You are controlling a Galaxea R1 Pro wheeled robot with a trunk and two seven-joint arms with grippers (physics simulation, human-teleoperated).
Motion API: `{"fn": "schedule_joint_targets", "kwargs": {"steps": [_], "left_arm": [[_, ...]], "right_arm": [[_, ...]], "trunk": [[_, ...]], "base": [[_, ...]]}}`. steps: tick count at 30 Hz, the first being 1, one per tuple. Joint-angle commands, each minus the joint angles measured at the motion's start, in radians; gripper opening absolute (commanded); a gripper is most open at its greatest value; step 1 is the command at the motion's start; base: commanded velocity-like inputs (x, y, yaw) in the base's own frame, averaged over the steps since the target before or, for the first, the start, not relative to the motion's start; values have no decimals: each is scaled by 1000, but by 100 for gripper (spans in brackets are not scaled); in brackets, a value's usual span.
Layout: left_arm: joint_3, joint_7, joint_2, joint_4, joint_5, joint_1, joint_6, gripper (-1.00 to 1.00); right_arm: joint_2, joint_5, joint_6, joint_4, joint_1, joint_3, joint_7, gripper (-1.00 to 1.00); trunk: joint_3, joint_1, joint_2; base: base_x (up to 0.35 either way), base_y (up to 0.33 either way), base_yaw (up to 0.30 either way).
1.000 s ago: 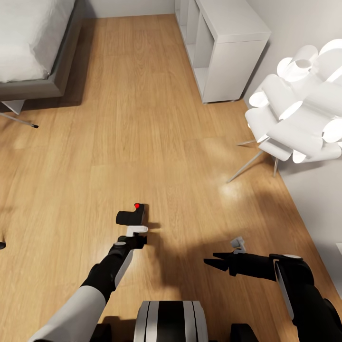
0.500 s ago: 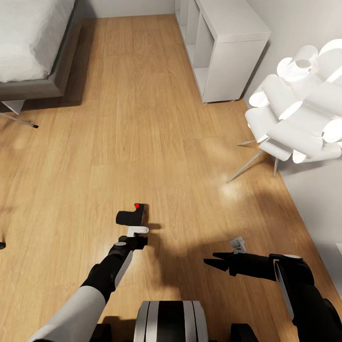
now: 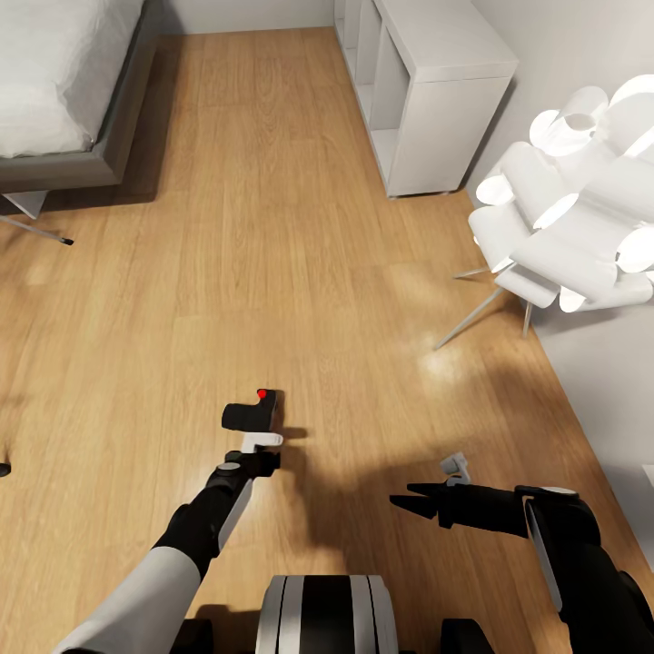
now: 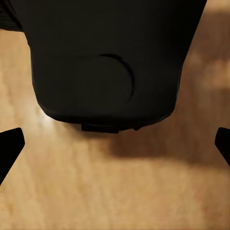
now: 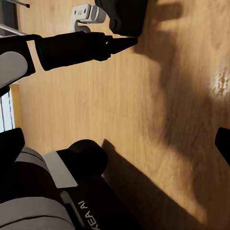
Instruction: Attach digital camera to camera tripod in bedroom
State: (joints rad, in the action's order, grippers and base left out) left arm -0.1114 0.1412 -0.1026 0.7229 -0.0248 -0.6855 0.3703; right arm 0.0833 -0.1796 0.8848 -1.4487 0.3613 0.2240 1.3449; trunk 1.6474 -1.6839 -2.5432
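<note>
The digital camera (image 3: 248,415), black with a red button on top, lies on the wood floor just ahead of my left arm. My left gripper (image 3: 262,443) hovers right behind it, open. In the left wrist view the camera (image 4: 108,62) looms close, and the fingertips (image 4: 9,146) stand far apart at the sides with the gripper (image 4: 115,148) over bare floor. My right gripper (image 3: 404,498) hangs open over the floor to the right, holding nothing. A thin silver leg with a dark foot (image 3: 41,232), seemingly of the camera tripod, reaches in at the left edge.
A low grey bed (image 3: 82,154) with a white mattress fills the back left. White cube shelves (image 3: 427,100) stand at the back right. A white petal-shaped floor lamp (image 3: 568,227) on thin legs stands at the right, close to my right arm.
</note>
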Motion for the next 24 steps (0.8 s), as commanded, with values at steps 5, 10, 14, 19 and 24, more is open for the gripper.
{"fn": "schedule_joint_targets", "kwargs": {"steps": [5,10,14,19,24], "left_arm": [[-4,8,0,3,-2,0,7,100],[-5,18,-1,6,-2,0,7,100],[-6,38,-1,8,-3,0,7,100],[-5,49,-2,6,-3,0,7,100],[-5,53,-1,7,-3,0,7,100]], "right_arm": [[0,-10,8,-1,1,2,10,100],[0,-10,8,-1,1,2,10,100],[0,-10,7,-1,1,2,10,100],[0,-9,7,-1,1,2,10,100],[0,-10,8,-1,1,2,10,100]], "trunk": [[1,0,0],[1,0,0],[1,0,0],[1,0,0],[1,0,0]], "base": [[0,0,0],[0,0,0],[0,0,0],[65,0,0],[66,0,0]]}}
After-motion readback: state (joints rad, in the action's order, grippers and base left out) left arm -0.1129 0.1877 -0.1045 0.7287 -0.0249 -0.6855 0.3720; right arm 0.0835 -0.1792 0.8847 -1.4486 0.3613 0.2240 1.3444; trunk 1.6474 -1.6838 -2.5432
